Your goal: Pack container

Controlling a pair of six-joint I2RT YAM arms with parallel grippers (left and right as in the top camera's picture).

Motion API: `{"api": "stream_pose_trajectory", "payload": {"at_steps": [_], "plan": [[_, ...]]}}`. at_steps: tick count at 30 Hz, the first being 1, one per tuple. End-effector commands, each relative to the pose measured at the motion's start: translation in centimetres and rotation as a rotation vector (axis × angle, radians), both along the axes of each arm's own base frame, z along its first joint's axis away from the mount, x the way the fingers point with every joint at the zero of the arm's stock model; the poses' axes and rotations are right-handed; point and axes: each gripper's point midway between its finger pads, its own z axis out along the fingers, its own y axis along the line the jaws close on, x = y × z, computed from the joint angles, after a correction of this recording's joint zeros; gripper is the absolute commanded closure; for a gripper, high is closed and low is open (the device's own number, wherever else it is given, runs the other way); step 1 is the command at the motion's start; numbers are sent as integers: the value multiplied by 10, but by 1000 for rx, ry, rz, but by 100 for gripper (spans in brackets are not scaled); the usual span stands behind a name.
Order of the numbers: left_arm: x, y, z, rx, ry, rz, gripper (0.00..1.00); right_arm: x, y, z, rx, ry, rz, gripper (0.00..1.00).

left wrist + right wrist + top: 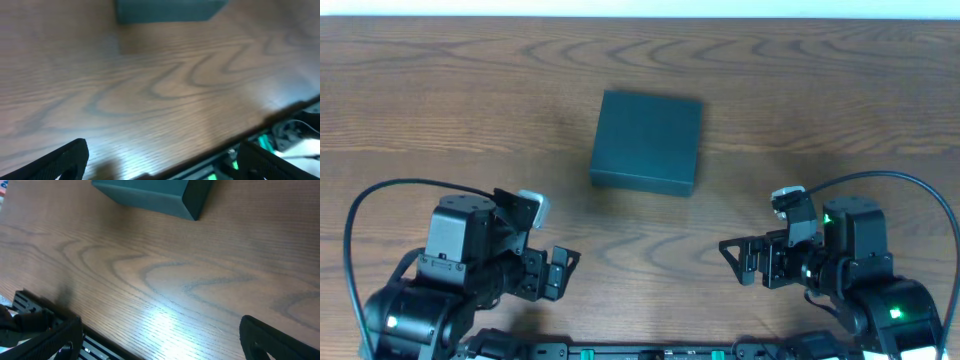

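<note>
The box point(647, 142) sits on the table point(440, 90) with its lid point(652, 128) shut flat. It is dark teal, about midway across the table and beyond both arms, and nothing touches it.

The left gripper point(560, 272) is near the front edge, left of the box and well apart from it, pointing inward. Its jaws stand wide apart with nothing between them. In the left wrist view the fingers point(67, 157) sit at the bottom corners with bare wood between, and the box point(167, 10) shows at the top edge.

The right gripper point(735, 262) mirrors it on the right — jaws spread, holding nothing, well clear of the box. Its wrist view shows the box point(150, 195) at the top, one corner turned toward the camera, and only wood grain between the fingers point(272, 337).
</note>
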Motion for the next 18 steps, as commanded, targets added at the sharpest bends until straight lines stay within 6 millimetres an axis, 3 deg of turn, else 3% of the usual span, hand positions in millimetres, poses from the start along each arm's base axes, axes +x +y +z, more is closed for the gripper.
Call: {"api": "stream_pose_trajectory", "payload": {"at_steps": [1,4,7,11,14,18], "plan": [[7,23,5,98,-126,47,4,-3,4,0,15,8,9,1],[17,33,14,156,-340,5,4,-3,4,0,15,8,10,1],[20,46,7,203,-449,30,4,-3,4,0,15,8,10,1],[18,58,-20,204,-478,116,4,-3,4,0,15,8,10,1],[14,64,-51,207,-471,149,4,-3,4,0,15,8,10,1],[21,68,-78,193,-519,196,4,-3,4,0,15,8,10,1]]}}
